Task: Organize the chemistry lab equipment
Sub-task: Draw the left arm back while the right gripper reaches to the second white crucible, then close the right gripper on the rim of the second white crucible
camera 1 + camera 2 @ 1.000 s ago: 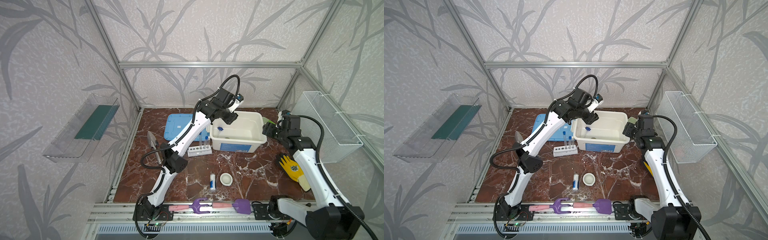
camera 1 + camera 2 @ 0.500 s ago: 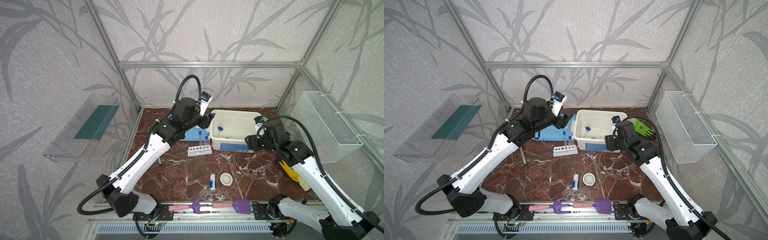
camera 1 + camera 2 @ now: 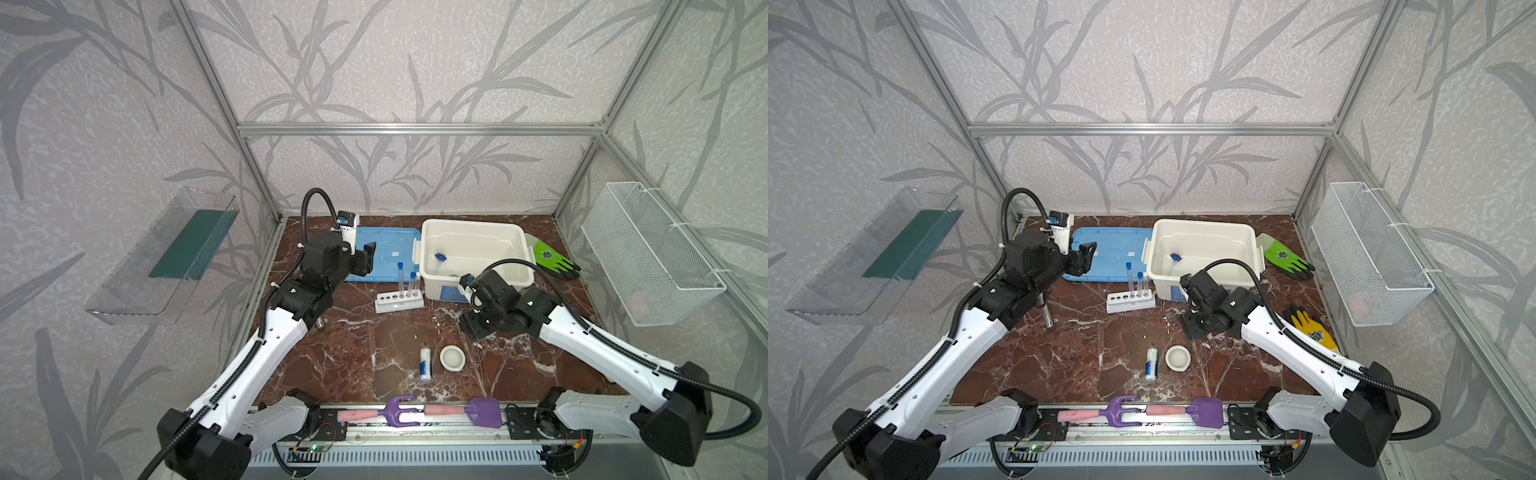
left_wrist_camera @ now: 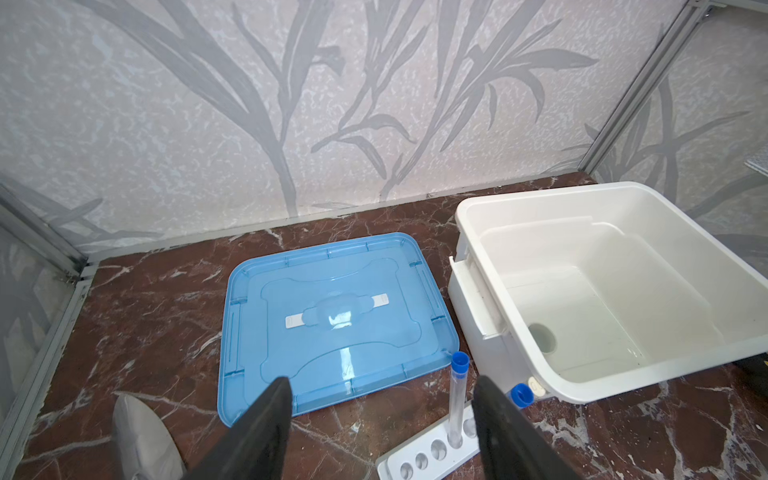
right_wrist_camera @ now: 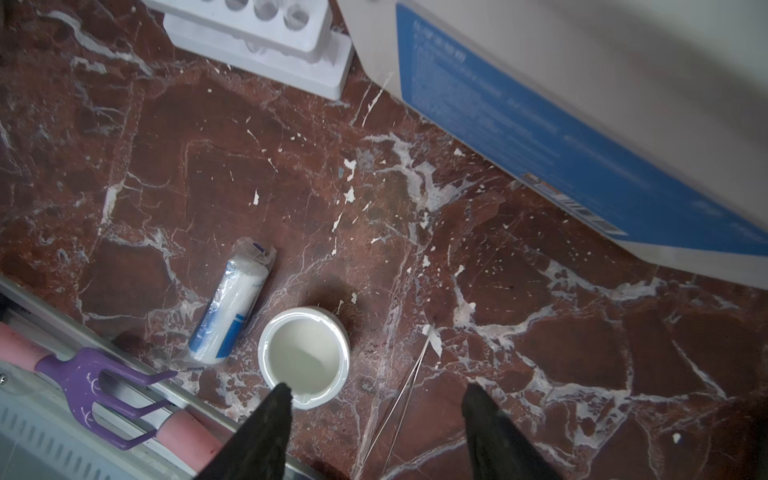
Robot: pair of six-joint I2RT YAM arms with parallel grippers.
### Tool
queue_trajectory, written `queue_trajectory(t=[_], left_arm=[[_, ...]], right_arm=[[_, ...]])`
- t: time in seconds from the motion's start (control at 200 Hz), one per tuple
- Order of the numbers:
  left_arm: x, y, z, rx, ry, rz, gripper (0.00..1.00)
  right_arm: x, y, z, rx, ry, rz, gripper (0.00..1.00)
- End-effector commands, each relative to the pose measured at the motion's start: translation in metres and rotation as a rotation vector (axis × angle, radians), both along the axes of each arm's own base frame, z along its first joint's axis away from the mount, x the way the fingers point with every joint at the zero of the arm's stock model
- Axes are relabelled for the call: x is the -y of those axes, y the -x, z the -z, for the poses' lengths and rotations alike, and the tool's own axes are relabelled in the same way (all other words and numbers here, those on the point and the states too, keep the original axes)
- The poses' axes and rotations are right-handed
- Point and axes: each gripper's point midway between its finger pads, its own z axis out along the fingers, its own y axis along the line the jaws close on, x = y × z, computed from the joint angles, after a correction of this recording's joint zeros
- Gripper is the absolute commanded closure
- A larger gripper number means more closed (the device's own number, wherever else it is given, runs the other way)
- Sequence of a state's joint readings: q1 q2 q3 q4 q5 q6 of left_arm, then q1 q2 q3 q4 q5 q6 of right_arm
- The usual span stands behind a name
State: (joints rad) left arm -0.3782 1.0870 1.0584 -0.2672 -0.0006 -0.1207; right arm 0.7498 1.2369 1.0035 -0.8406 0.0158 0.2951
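Right gripper [image 5: 376, 390] has jaws wide and empty, so we'd centre it over the small white cup [image 5: 303, 355] before closing.

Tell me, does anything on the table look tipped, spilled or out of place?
The white blue-labelled container lies on its side beside the cup near the front edge. The purple fork and trowel rest on the metal rail, off the tabletop. The lid lies beside its tub. No spill shows.

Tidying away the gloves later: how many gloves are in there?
2. The green glove lies at the back right beside the white bin; the yellow glove lies nearer, partly hidden by the right arm. Others may be hidden.
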Motion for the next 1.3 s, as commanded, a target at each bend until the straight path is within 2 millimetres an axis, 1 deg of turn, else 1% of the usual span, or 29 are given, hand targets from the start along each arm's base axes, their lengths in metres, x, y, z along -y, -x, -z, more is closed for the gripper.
queue_trajectory(t=[0.0,0.085,0.18,0.265,0.445,0.61,0.81,0.85,0.975,1.06,1.295], left_arm=[[-0.010,0.006,0.000,0.012,0.059,-0.025,0.31],[-0.012,0.010,0.014,0.005,0.065,-0.019,0.31],[-0.009,0.015,0.026,0.005,0.069,0.011,0.31],[-0.009,0.016,0.031,0.002,0.066,0.016,0.31],[-0.006,0.015,0.038,-0.011,0.060,0.034,0.31],[-0.007,0.014,0.041,-0.014,0.054,0.029,0.31],[-0.006,0.012,0.042,-0.019,0.056,0.036,0.31],[-0.005,0.012,0.044,-0.027,0.057,0.043,0.31],[-0.001,0.013,0.043,-0.022,0.067,0.061,0.31],[-0.003,0.012,0.042,-0.017,0.067,0.053,0.31],[0.000,0.008,0.047,-0.038,0.063,0.061,0.31]], right_arm=[[-0.006,0.012,0.017,-0.063,0.007,0.008,0.36],[-0.012,0.019,0.027,-0.093,0.003,-0.015,0.37],[-0.015,0.024,0.039,-0.131,0.007,-0.030,0.39],[-0.017,0.027,0.048,-0.154,0.015,-0.036,0.40],[-0.015,0.028,0.066,-0.178,0.043,-0.030,0.43],[-0.017,0.030,0.075,-0.196,0.051,-0.041,0.45],[-0.012,0.031,0.088,-0.219,0.112,-0.051,0.46],[-0.013,0.032,0.091,-0.227,0.118,-0.055,0.47],[-0.015,0.033,0.099,-0.243,0.124,-0.064,0.49],[-0.017,0.034,0.103,-0.249,0.127,-0.067,0.50],[-0.019,0.038,0.112,-0.271,0.122,-0.070,0.58]])
